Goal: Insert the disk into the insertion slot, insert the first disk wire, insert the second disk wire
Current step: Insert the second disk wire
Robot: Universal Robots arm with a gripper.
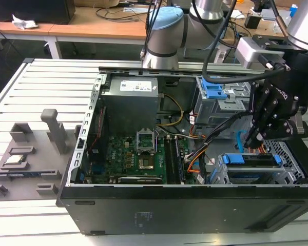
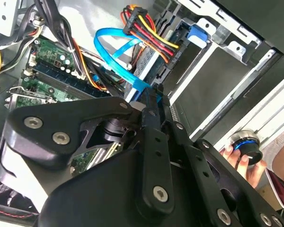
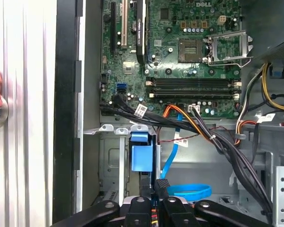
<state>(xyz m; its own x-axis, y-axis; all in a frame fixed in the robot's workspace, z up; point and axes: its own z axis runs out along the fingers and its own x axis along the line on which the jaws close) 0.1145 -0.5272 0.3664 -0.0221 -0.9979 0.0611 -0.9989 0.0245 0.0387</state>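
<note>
- Gripper (image 1: 252,141) down inside the open computer case (image 1: 143,215), at the exterior view's right, just above the insertion slot (image 1: 292,159); fingers pinched narrow in the second wrist view, tips at the plug end of the second disk wire (image 2: 114,53); whether they actually clamp that plug I cannot tell
- Disk (image 1: 249,161) seated in the slot, its blue carrier ends showing at the front edge; blue carrier tab also in the first wrist view (image 3: 141,156)
- First disk wire (image 2: 149,35): black plug sits against the end of the disk, orange-red-yellow strands fanning away from it
- Second disk wire loops up and back down to the gripper tips; plug end hidden by the fingers
- Motherboard (image 1: 138,154) lies toward the exterior view's left of the slot
- A person's hand (image 2: 241,158) rests on a round knob (image 2: 244,142) outside the case
</note>
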